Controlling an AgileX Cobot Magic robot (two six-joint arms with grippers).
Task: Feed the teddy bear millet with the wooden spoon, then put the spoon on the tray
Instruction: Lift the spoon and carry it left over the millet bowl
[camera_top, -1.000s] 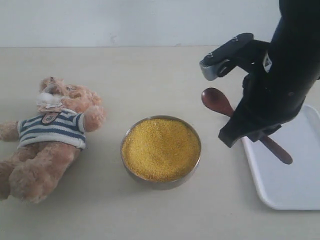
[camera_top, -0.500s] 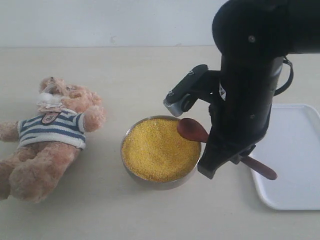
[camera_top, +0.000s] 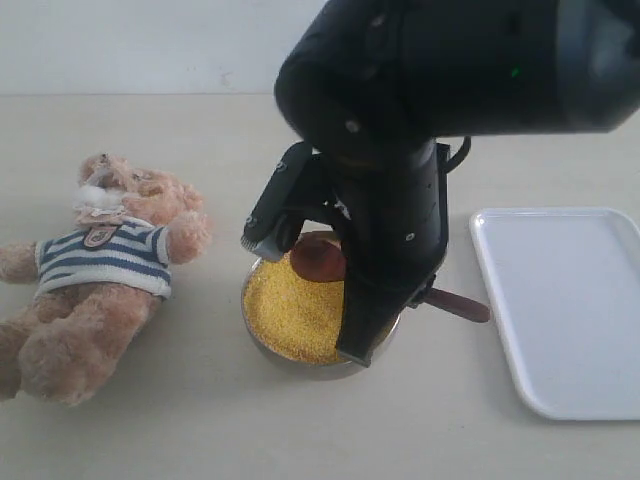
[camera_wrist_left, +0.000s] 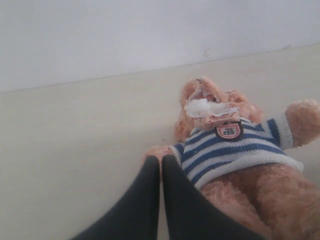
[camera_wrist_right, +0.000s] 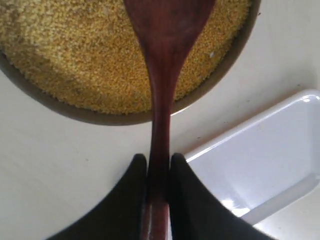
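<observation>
Wooden spoon, gripped by the right hand, has swung left from the tray to hover over the millet, apparently poised to scoop; left hand sits closed near the teddy bear.

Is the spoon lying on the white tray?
No, the right claw grips the wooden spoon by its handle, with the spoon's bowl over the millet.

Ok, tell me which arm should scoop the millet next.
Right. The right claw grips the wooden spoon, whose head hangs over the millet; the left claw is shut, empty, near the teddy bear.
</observation>
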